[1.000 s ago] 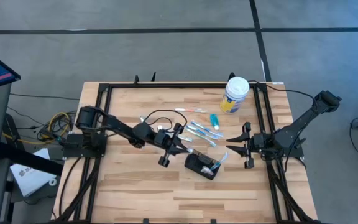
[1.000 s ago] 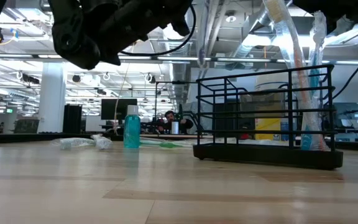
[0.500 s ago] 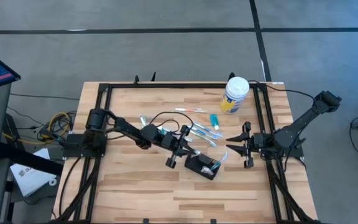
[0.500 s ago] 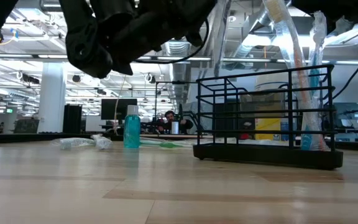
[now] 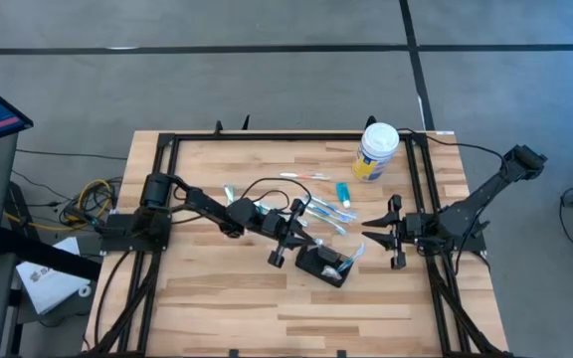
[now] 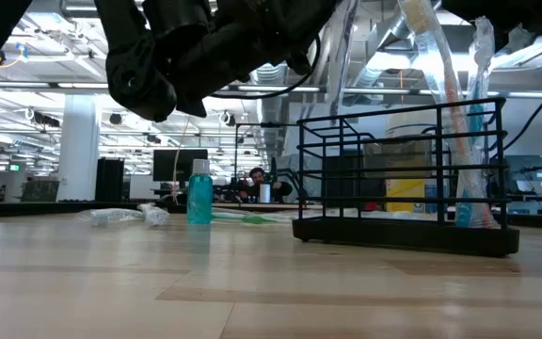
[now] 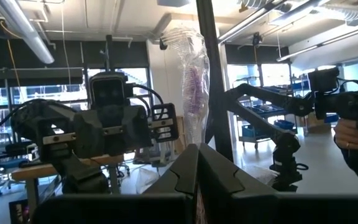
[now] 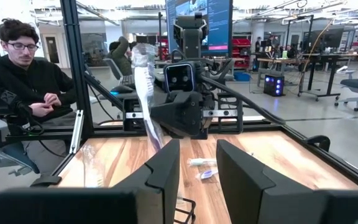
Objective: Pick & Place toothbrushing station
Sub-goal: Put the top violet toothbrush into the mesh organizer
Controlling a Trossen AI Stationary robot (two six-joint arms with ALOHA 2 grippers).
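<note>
The toothbrushing station (image 5: pixel 323 265) is a black wire holder on the table's middle; in the low view the station (image 6: pixel 403 179) has wrapped toothbrushes (image 6: pixel 440 94) standing in its right end. Just left of it, above the table, my left gripper (image 5: pixel 301 239) is shut on a plastic-wrapped toothbrush (image 7: pixel 194 81) with purple bristles. The right wrist view shows that gripper (image 8: pixel 182 106) and its toothbrush (image 8: pixel 145 81) from the front. My right gripper (image 5: pixel 391 235) waits open at the table's right side, nothing between its fingers (image 8: pixel 166 168). My left gripper pinches the wrapped toothbrush's handle (image 7: pixel 197 144), well below the bristle head, between its two shut fingers. The fingers come from the table's left, slanting a little upward, and lie across the handle. The toothbrush stands upright above them, bristle end up, clear of the table.
A white-lidded, yellow-labelled tub (image 5: pixel 377 151) stands at the far right. A small teal bottle (image 5: pixel 343 192) and loose wrapped toothbrushes (image 5: pixel 321 211) lie behind the station. Black frame rails (image 5: pixel 421 179) run along the table's sides. A person (image 8: pixel 23 68) sits beyond the table.
My left gripper has carried the wrapped toothbrush toward the table's right edge, nearer the station, and sunk a little, staying shut. The toothbrush has stayed upright.
</note>
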